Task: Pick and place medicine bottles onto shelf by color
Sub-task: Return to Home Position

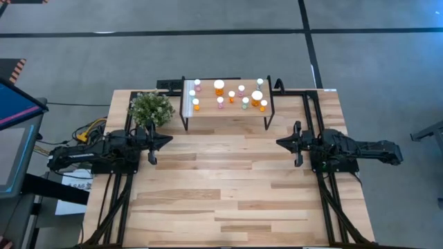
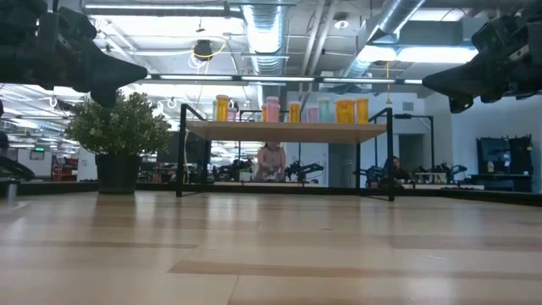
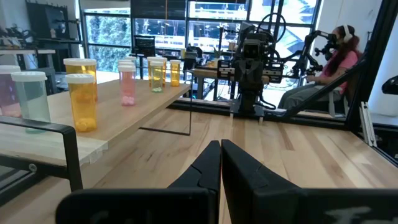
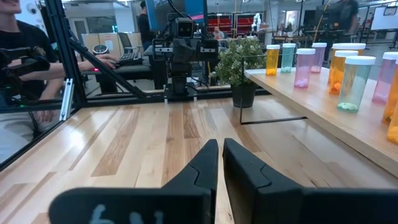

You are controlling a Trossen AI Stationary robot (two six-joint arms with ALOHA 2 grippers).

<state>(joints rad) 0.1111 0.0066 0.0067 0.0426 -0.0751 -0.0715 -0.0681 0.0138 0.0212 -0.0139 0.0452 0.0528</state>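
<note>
while both arms hang at the table's two sides, the medicine bottles (image 1: 232, 95) all stand upright on the shelf (image 1: 225, 119), a small wood-topped rack on thin black legs at the far edge of the wooden table (image 1: 228, 194). none lies on the tabletop. the bottles have white caps and orange, pink or clear bodies, and a couple are wider than the rest. they stand near one another but apart.

a small potted plant (image 1: 151, 108) stands just beside the shelf, on the left arm's side. the left gripper (image 1: 168, 141) hangs above the table in front of the plant, its two dark fingers pressed together and holding nothing. the right gripper (image 1: 279, 142) faces it from the other side, well apart, its fingers slightly apart and empty.

by their look the bottles are light, stiff plastic with smooth round sides, so they would likely tip or slip easily. the safest hold appears to be across the body just below the cap, squeezed gently and lifted straight up so that neighbours are not knocked. a person (image 3: 336, 62) sits in the room beyond the table.
</note>
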